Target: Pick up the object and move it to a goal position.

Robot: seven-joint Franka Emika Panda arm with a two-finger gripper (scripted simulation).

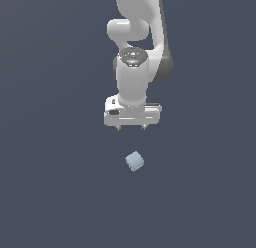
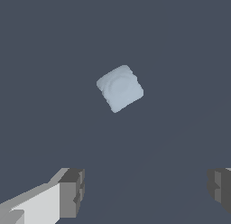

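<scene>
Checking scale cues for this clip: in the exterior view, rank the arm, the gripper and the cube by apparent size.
1. Arm, largest.
2. Gripper, its white body wider than the cube.
3. Cube, smallest.
Nearness to the camera may skew this.

Exterior view: a camera off the arm, set high and back, faces the arm front-on and takes in the claw (image 1: 131, 127) with the cube (image 1: 134, 161) below it in the picture. Wrist view: a close camera looks down past the fingers (image 2: 72, 191) at the cube (image 2: 120, 88). Both views share the cube and fingertips.
</scene>
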